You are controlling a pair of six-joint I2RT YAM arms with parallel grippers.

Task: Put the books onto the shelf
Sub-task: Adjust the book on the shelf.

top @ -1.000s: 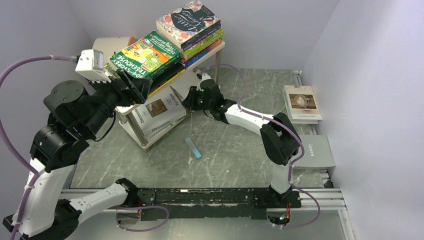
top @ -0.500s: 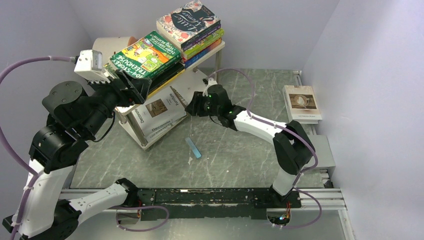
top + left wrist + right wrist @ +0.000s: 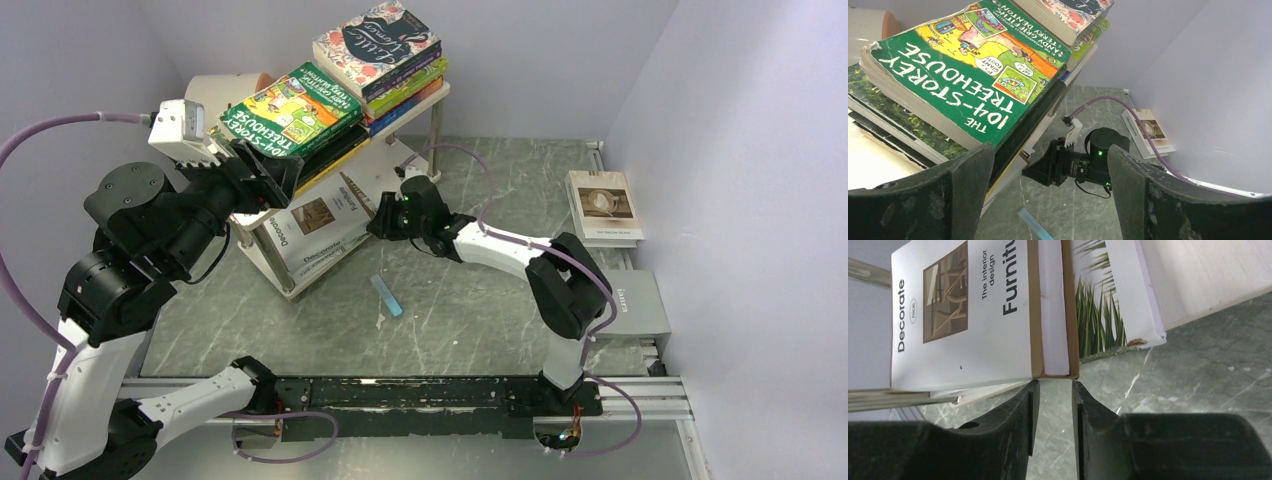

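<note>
**Stock on hand: one shelf, its books, two grippers**

1. Shelf (image 3: pixel 378 160). It is standing at the far left corner of the table (image 3: pixel 480 300), two white boards on thin posts.

2. Top board. It is carrying two stacks side by side. The Treehouse book (image 3: pixel 973 75) is lying on top of the left stack, with dark books (image 3: pixel 878 115) under it. The Little Women book (image 3: pixel 378 45) is topping the right stack, with bright paperbacks (image 3: pixel 405 92) beneath.

3. Lower board. The white Decorate book (image 3: pixel 968 325) is lying flat here, its brown-edged corner pointing out toward the middle of the table. A leaf-printed cover (image 3: pixel 1093 315) is showing past its edge. I cannot tell whether that one is lying under it.

4. Off the shelf. A pale book (image 3: pixel 603 205) with a round picture is lying at the table's right edge, toward the far side. A grey book (image 3: pixel 640 305) is lying at the same edge nearer my bases, partly behind my right arm.

5. Left gripper (image 3: pixel 1049 149). I am holding it raised at the near corner of the Treehouse stack, fingers spread wide and grasping nothing.

6. Right gripper (image 3: pixel 1054 382). I am holding it low over the table, aimed at the Decorate book's corner. The fingers are standing close together with a narrow gap and nothing between them. Whether the tips are touching the book I cannot tell.

7. Sundries. A blue bar (image 3: pixel 386 296) is lying on the table near the shelf's near corner. A white cylinder (image 3: pixel 225 88) is sitting behind the Treehouse stack.
</note>
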